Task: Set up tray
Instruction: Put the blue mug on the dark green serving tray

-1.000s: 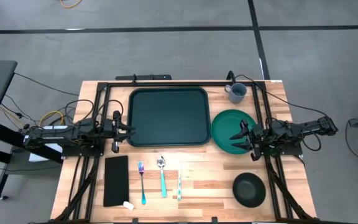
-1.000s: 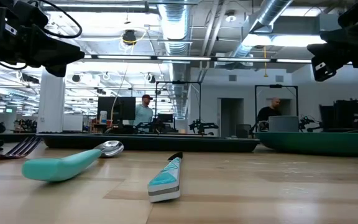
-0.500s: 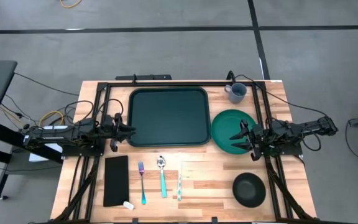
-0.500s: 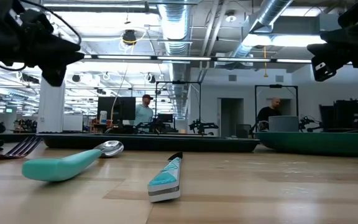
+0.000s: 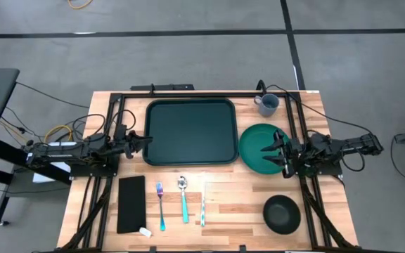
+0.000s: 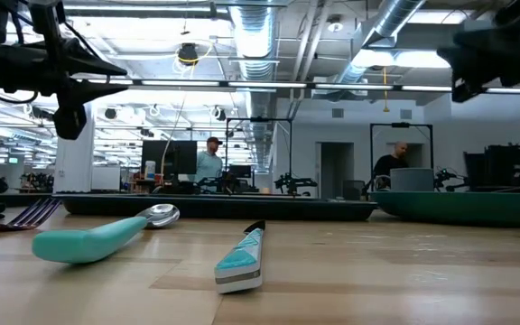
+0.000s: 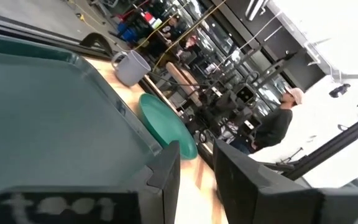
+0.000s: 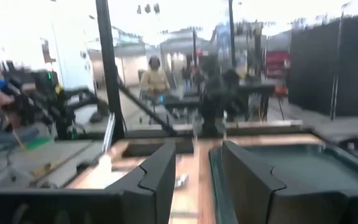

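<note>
The dark green tray (image 5: 190, 132) lies flat on the wooden table, toward its far edge, and nothing stands on it. My left gripper (image 5: 141, 138) hovers open just off the tray's left rim; the left wrist view shows the tray (image 7: 42, 124) past my open left gripper (image 7: 197, 168). My right gripper (image 5: 271, 152) hangs open above the round green plate (image 5: 259, 144), which lies right of the tray. In the right wrist view my right gripper (image 8: 204, 168) holds nothing.
A grey mug (image 5: 266, 104) stands beyond the plate, and a dark bowl (image 5: 282, 214) sits at the near right. Along the near edge lie a black napkin (image 5: 131, 204), a fork (image 5: 160, 206), a teal spoon (image 5: 183, 199) and a knife (image 5: 203, 207). Black frame rails flank the table.
My left gripper has shifted a little toward the table's far edge and turned about its wrist beside the tray's left rim. My right gripper has risen slightly over the plate. No object has moved.
</note>
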